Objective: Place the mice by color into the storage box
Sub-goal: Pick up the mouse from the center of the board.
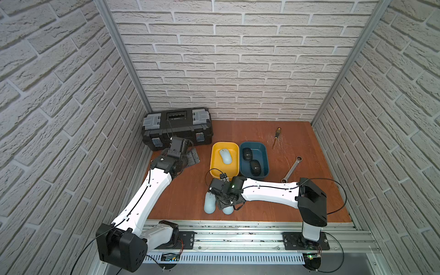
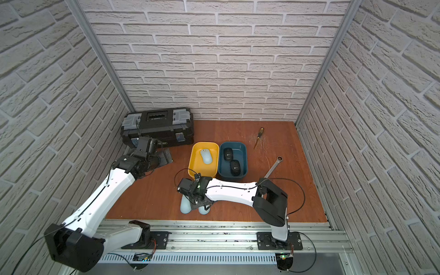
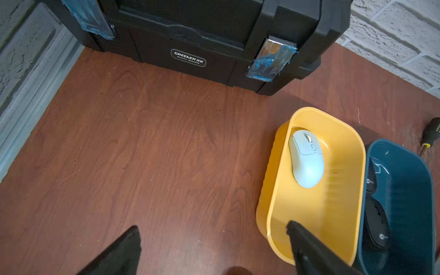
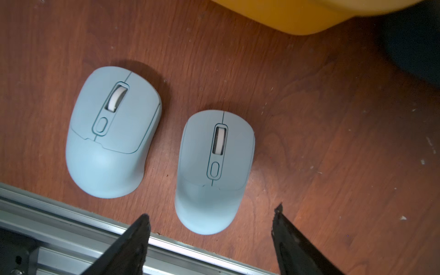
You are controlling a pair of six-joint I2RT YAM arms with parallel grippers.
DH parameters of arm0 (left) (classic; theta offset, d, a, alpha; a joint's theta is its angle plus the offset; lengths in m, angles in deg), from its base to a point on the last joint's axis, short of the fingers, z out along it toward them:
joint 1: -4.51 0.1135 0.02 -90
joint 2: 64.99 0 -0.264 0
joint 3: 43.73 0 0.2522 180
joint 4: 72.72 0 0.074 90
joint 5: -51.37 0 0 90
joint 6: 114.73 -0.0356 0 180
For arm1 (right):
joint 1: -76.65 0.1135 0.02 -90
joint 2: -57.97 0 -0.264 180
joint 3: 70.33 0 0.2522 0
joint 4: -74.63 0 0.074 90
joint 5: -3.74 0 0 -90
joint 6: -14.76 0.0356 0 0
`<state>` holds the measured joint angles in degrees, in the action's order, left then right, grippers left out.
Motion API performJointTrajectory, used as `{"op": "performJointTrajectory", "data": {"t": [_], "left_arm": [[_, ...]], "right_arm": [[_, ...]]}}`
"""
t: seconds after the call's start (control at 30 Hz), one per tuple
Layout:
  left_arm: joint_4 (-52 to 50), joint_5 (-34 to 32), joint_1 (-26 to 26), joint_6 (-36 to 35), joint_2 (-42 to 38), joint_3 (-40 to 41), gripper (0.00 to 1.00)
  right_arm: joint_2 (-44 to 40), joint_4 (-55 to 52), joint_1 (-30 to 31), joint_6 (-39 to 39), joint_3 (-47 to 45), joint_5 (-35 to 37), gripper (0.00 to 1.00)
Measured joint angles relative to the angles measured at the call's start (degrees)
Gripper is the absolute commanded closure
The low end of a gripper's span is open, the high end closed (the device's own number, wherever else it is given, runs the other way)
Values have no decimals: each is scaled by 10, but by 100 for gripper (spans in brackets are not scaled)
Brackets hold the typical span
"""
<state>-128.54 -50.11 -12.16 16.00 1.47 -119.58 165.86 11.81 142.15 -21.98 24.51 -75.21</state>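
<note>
Five mice are counted in both top views: one pale blue mouse in the yellow bin, two black mice in the blue bin, two blue mice on the table. Left jaws are seen spread, empty, by the left wrist; right jaws gape over the table pair in the right wrist view, nothing held.

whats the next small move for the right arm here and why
Probably lower the right pincer over the nearer pale blue mouse and close. Its jaws stand open either side of that mouse, which lies on the table, outside the yellow bin.
</note>
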Motion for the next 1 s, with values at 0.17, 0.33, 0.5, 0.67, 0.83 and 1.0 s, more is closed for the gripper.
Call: {"op": "performJointTrajectory", "data": {"t": [0.17,0.33,0.5,0.67,0.83,1.0], "left_arm": [[1,0,0,-1,-4,11,2],[2,0,3,-2,-4,23,2],[5,1,8,-3,-4,26,2],[17,3,11,-11,-10,38,2],[19,5,17,-12,-20,47,2],[24,9,19,-11,-20,47,2]], "right_arm": [[20,7,0,6,0,-10,19],[40,14,0,12,-1,-17,19],[68,18,0,15,-1,-24,19],[79,22,-5,15,0,-31,21],[80,24,-6,15,1,-36,24],[80,29,-8,16,1,-37,31]]}}
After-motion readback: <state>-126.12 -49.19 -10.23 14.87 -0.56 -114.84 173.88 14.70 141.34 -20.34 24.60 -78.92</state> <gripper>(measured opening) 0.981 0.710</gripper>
